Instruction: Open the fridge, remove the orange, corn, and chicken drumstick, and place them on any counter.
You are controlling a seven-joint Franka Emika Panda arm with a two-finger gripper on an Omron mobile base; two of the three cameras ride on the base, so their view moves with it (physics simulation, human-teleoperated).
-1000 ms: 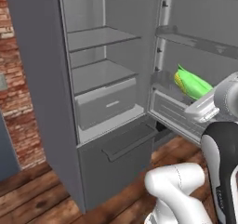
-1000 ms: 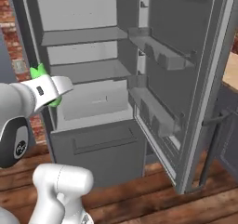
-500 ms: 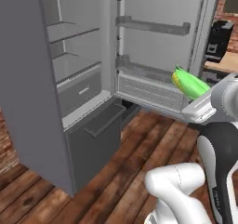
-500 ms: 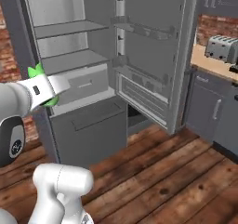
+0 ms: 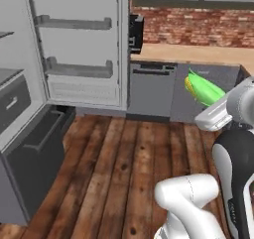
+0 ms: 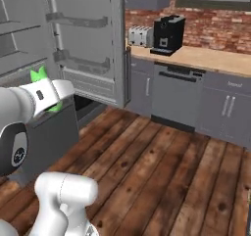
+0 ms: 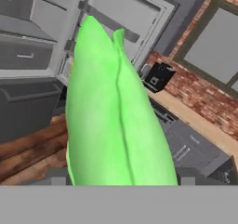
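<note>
Corn (image 5: 203, 88) clamped in gripper (image 5: 211, 115) fingers, husk tip up, right of open fridge (image 5: 79, 49) door, short of counter (image 5: 198, 54).

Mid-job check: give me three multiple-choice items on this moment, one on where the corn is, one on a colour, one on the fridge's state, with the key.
1. Where is the corn?
A. on the counter
B. in the gripper, in the air
C. on a fridge shelf

2. What colour is the coffee machine on the counter?
A. black
B. red
C. white

3. How is the fridge?
A. shut
B. door open, bottom drawer pulled out
C. door open, every drawer shut

Key: B, the husk juts from the gripper above the wood floor; A, it is a black box beside the toaster; C, the door stands wide and the dark drawer is shut.
</note>
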